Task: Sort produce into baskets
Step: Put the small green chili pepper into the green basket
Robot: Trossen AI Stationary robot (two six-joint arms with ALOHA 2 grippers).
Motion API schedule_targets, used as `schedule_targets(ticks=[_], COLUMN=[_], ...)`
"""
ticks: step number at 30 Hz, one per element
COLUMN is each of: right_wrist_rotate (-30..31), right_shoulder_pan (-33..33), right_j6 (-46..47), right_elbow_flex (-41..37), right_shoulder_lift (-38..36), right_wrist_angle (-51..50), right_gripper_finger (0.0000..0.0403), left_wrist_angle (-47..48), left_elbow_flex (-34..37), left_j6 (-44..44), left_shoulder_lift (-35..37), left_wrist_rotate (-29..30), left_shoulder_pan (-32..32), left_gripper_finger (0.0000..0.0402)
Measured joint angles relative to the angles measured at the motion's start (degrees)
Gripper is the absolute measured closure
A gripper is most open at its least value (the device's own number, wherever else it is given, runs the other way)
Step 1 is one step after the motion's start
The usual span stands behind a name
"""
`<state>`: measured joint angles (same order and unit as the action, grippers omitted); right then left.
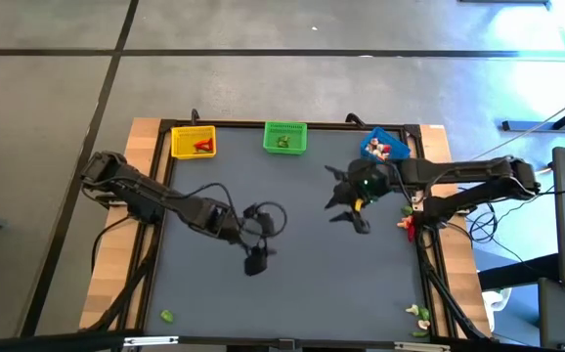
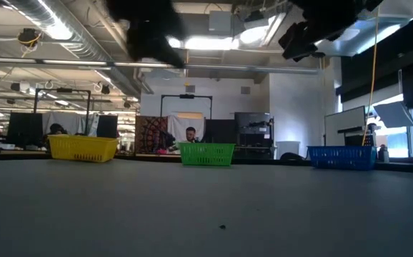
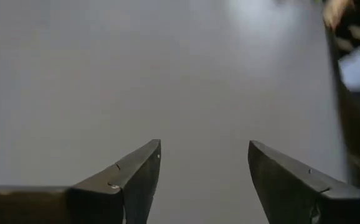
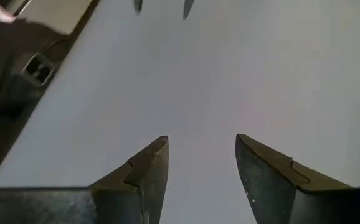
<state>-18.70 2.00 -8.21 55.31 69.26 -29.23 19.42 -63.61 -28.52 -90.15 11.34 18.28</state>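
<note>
Along the counter's [image 1: 292, 284] far edge we judge sorting mostly done, with pieces in the yellow basket [image 1: 193, 142], green basket [image 1: 284, 138] and blue basket [image 1: 385, 145], while strays [image 1: 406, 225] remain at the counter's margins and both the left pincer [image 3: 203, 180] and right pincer [image 4: 200, 174] gape empty.

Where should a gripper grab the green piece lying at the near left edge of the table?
Take the green piece across its narrow middle, coming straight down from above: it lies low and alone on the grey table surface. The left gripper, open and empty, is the closer one.

Yellow basket [image 2: 83, 148], green basket [image 2: 206, 153], blue basket [image 2: 341, 157] along the far edge of the table [image 2: 206, 214].
</note>
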Motion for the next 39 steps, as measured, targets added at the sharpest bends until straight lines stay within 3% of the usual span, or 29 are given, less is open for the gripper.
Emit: schedule_targets(ticks=[3, 9, 16, 25, 33, 39], right_wrist_rotate=[0.0, 2.6, 3.2, 4.2, 4.3, 4.3], right_shoulder_pan=[-3.0, -6.1, -6.2, -6.1, -6.1, -6.1], right_j6=[0.0, -0.2, -0.1, -0.2, 0.3, 0.4], right_elbow_flex=[0.0, 0.0, 0.0, 0.0, 0.0, 0.0], right_shoulder_lift=[0.3, 0.7, 1.2, 1.2, 1.2, 1.2], right_wrist_angle=[-0.2, -0.9, -1.0, -0.9, -2.0, -2.5], right_gripper_finger=[0.0216, 0.0216, 0.0216, 0.0216, 0.0216, 0.0216], left_wrist_angle=[5.0, 10.3, 11.0, 15.2, 15.3, 15.5], left_elbow_flex=[0.0, 0.0, 0.0, 0.0, 0.0, 0.0], left_j6=[-5.9, -14.5, -16.3, -26.7, -36.1, -39.4], left_shoulder_lift=[0.0, 0.0, 0.0, 0.0, -1.3, -5.2], left_wrist_rotate=[-3.4, -3.9, -3.9, -4.4, -5.3, -15.4], left_shoulder_pan=[3.0, 10.8, 20.5, 30.3, 36.3, 39.0], left_gripper_finger=[0.0159, 0.0158, 0.0158, 0.0159, 0.0184, 0.0203])
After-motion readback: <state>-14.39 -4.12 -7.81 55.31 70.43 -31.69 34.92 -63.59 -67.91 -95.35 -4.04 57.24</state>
